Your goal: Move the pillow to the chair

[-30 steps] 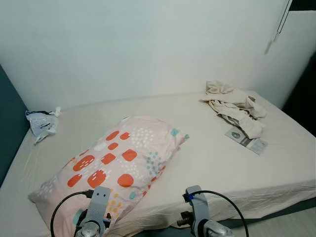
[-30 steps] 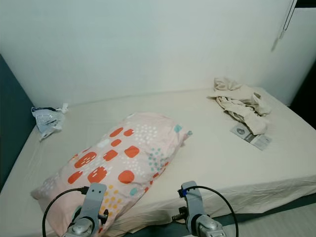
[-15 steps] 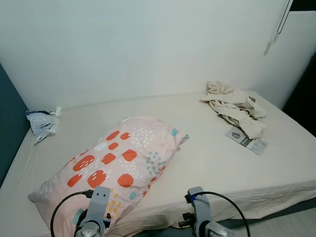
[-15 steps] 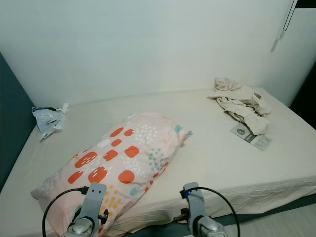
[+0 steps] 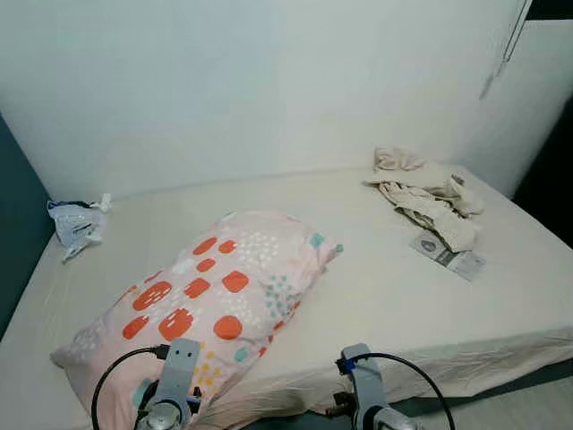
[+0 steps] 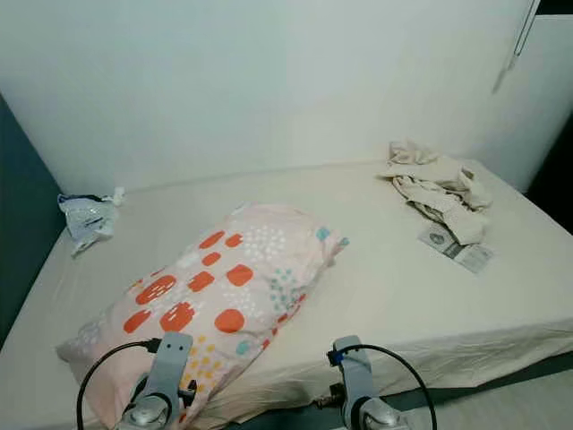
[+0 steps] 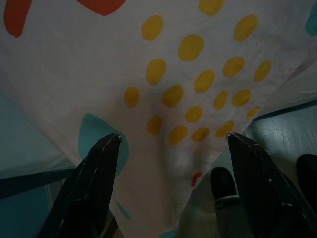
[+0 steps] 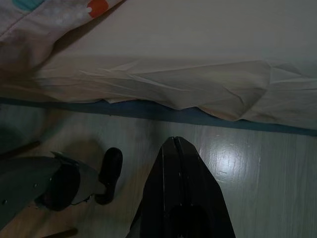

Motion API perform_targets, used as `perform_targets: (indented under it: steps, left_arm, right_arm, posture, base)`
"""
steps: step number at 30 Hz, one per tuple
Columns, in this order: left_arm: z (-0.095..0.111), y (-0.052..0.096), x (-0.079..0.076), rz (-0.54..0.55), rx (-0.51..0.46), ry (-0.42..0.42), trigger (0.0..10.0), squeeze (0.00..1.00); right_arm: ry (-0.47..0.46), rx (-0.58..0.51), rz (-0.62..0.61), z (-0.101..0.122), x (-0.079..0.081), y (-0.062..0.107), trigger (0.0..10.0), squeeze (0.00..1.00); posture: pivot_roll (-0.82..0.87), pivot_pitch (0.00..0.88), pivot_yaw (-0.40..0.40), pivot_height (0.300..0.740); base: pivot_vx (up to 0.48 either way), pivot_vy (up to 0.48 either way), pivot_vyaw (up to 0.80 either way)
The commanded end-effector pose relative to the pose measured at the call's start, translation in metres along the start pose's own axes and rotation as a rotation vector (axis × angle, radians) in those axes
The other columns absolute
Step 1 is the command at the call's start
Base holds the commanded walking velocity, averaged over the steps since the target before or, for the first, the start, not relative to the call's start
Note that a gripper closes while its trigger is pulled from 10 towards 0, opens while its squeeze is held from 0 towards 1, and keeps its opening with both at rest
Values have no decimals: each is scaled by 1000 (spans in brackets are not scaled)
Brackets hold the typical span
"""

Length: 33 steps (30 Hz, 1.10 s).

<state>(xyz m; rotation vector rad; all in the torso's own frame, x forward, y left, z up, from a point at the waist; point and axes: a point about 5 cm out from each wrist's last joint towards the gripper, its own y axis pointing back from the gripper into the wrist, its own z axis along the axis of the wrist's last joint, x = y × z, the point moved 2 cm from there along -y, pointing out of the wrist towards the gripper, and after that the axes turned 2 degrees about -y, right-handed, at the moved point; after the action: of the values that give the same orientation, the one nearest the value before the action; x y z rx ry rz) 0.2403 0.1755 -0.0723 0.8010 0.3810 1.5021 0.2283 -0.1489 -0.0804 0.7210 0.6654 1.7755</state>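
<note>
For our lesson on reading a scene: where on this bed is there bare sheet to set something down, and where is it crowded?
Bare sheet lies between the pillow and the crumpled clothes, and along the wall behind the pillow. A narrower strip runs between the plastic bag and the pillow. The bed's far right corner is crowded by clothes and a booklet; the pillow covers the near left, with the left gripper open over it.

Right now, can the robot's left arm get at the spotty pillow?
Probably yes. The left gripper has its jaws open right over the pillow at the near bed edge, with nothing in between.
</note>
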Motion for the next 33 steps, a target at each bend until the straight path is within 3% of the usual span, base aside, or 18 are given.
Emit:
perform_targets:
  steps: [1, 10, 18, 24, 27, 29, 31, 33]
  left_arm:
    - [-2, 0, 0, -4, 16, 4, 10000, 0]
    - [-5, 1, 0, 3, 22, 15, 10000, 0]
    - [-4, 0, -1, -8, 21, 9, 10000, 0]
    - [-10, 1, 10, -2, 28, -43, 10000, 0]
    - [-15, 3, 12, -11, 28, -84, 10000, 0]
    - [-16, 3, 11, -13, 28, -86, 10000, 0]
    - [-21, 6, 9, -19, 30, -83, 10000, 0]
    - [-23, 6, 8, -20, 30, -81, 10000, 0]
  right_arm:
    - [5, 17, 7, -3, 5, -1, 10000, 0]
    - [13, 27, 25, -7, 27, -7, 10000, 0]
    - [14, 26, 12, -8, 21, -5, 10000, 0]
    - [-30, 14, 15, -8, 26, -7, 10000, 0]
    - [-69, 31, -49, -12, 20, -5, 10000, 0]
    - [-41, 45, -80, -15, 17, -5, 10000, 0]
    - [48, 49, -145, -17, 1, 0, 10000, 0]
    - [63, 47, -158, -17, -3, 2, 10000, 0]
  posture:
    - [40, 0, 8, 740]
    - [32, 0, 7, 740]
    - [27, 0, 14, 740]
    - [26, 0, 54, 740]
    - [31, 0, 27, 740]
    - [33, 0, 14, 740]
    - [30, 17, -17, 740]
    - [29, 19, -24, 740]
  base:
    - [0, 0, 0]
    - [0, 0, 0]
    - [0, 0, 0]
    - [0, 0, 0]
    - [0, 0, 0]
    - [0, 0, 0]
    - [0, 0, 0]
    - [0, 0, 0]
